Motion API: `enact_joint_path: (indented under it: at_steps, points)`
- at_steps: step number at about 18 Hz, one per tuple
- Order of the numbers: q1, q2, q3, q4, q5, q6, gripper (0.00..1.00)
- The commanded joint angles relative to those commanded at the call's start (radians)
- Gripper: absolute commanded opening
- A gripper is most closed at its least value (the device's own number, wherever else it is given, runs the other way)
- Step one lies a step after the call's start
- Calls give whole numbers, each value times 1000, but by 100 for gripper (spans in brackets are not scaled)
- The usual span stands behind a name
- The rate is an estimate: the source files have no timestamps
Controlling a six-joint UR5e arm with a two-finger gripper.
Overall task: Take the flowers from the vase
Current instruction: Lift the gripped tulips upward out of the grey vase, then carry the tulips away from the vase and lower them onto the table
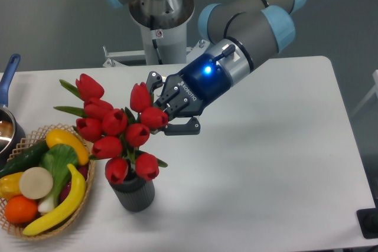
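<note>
The flowers (115, 128) are a bunch of red tulip buds with green leaves, spreading wider than the vase below them. Their stems still reach down into the vase (134, 192), a short dark grey ribbed cylinder near the table's front left. My gripper (160, 116) comes in from the right, tilted down to the left, and is shut on the flowers at the bunch's right side. The buds hide the fingertips and the vase's mouth.
A woven basket (23, 232) with a banana, an orange, a cucumber and other produce sits just left of the vase. A pot with a blue handle (8, 78) stands at the far left edge. The arm's base (158, 25) rises behind the table.
</note>
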Motion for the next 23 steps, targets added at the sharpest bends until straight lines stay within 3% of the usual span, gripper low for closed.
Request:
enact_joint_path:
  at_steps: [4,10,15,23]
  points:
    - [52,-6,29,0,12,-16,13]
    - [101,-84,118,2,72,24,13]
    - [121,-80,129,0,413,118,9]
    - [129,-49,-17,-9,872,123,8]
